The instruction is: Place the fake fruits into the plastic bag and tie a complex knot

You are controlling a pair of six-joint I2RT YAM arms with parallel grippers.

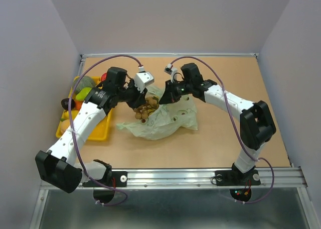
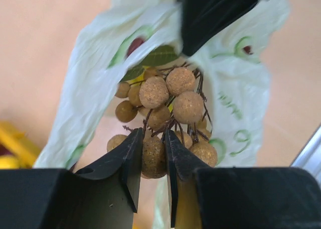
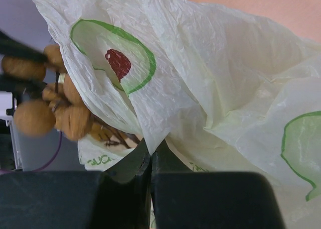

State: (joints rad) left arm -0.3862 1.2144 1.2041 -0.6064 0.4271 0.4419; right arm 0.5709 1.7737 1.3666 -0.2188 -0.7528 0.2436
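- The tabletop [image 1: 225, 78] carries everything; the two arms are reached in from the near edge.
- The plastic bag [image 1: 170, 121] is spread crumpled near the middle of the tabletop, between the two arms. Its handles are not tied, so no knot is made yet.
- The yellow tray [image 1: 98, 133] is set at the left. Several fake fruits [image 1: 86, 83] are still piled in it, among them a green melon and a dark bunch of grapes, so most of the loading is judged to be left.
- The right gripper [image 3: 150, 153] is placed at the bag's far edge; its jaws are pressed together on a fold of the film, and the mouth is held up by them.
- The left gripper [image 2: 153, 138] is held just left of that mouth; its jaws are clamped on the bunch's lower balls and twigs.
- The bunch of tan-brown balls [image 2: 170, 98] is hung at the opening, partly framed by the film but not released.
- Whether any fruit already lies inside cannot be told.
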